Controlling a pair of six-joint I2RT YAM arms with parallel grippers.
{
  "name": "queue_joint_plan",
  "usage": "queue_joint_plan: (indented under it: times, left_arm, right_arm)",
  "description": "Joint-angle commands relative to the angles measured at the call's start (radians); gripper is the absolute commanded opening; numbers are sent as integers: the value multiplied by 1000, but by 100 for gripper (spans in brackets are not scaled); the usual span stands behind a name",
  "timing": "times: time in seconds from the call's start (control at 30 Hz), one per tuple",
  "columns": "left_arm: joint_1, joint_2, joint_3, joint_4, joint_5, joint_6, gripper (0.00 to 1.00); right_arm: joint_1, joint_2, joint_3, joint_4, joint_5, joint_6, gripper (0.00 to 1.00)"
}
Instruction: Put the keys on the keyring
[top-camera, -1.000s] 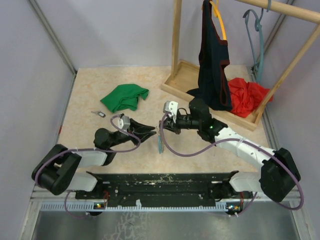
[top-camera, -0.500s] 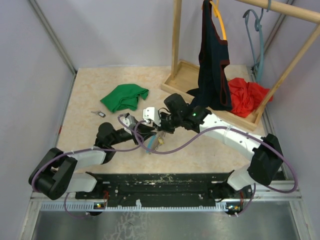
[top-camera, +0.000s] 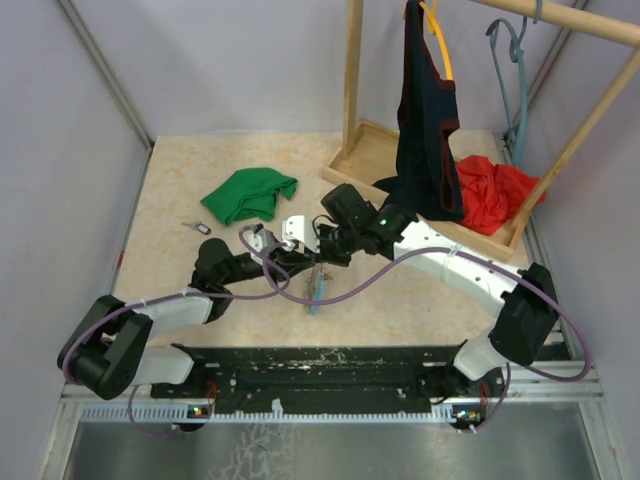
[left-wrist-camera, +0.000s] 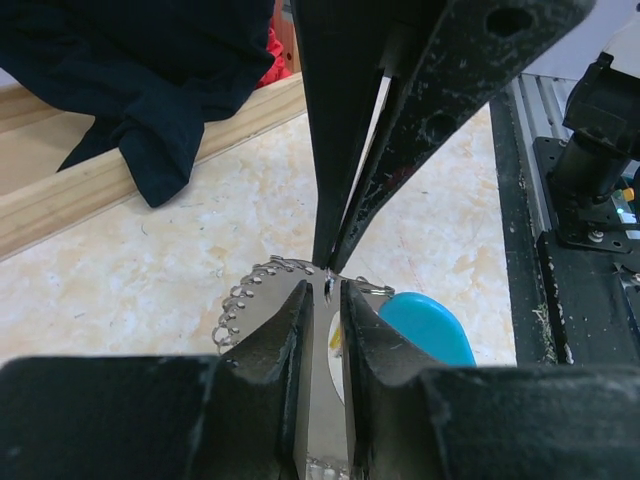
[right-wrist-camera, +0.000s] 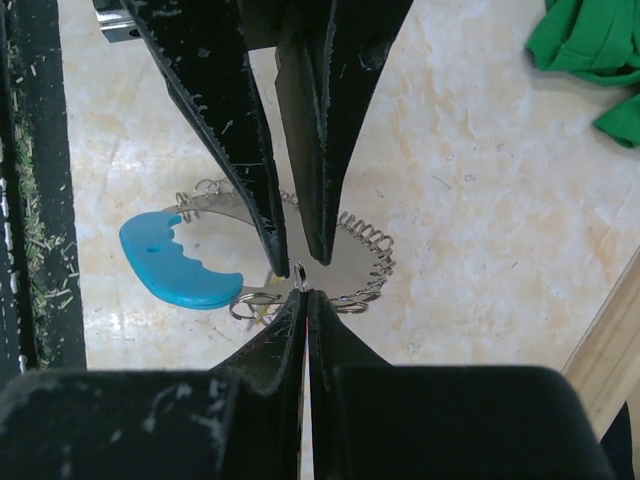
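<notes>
Seeing keyring (right-wrist-camera: 368, 240) directly under both sets of fingertips, mid-table (top-camera: 180, 180), between arms. My right gripper (right-wrist-camera: 303, 292) pinched closed; left gripper (left-wrist-camera: 327, 290) fingers slightly apart. One small key (top-camera: 197, 228) near green cloth (top-camera: 250, 193).

I was in a robot test cell, a lab and not a home. Plain grey panels (top-camera: 80, 120) walled my beige desk (top-camera: 180, 190) on the left, far and right. My left arm (top-camera: 170, 315) and right arm (top-camera: 470, 275) were bolted to a black rail (top-camera: 320, 365) at the near edge, trailing purple cables (top-camera: 350, 292). A bare wooden rack (top-camera: 352, 90) at the far right carried a dark garment (top-camera: 425, 130), with red cloth (top-camera: 490, 190) on its base.
</notes>
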Motion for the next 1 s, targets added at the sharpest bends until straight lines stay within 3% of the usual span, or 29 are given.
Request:
queue_joint_plan:
  times: [0.0, 0.93, 0.97]
  left_arm:
    - [4, 5, 40, -14, 39, 25, 21]
    - [1, 53, 64, -13, 86, 53, 16]
    - [1, 55, 65, -13, 88, 53, 11]
  right_arm:
    - [17, -4, 73, -14, 6, -2, 0]
    - [19, -1, 75, 2, -40, 20, 0]
    - [19, -1, 75, 4, -41, 22, 0]
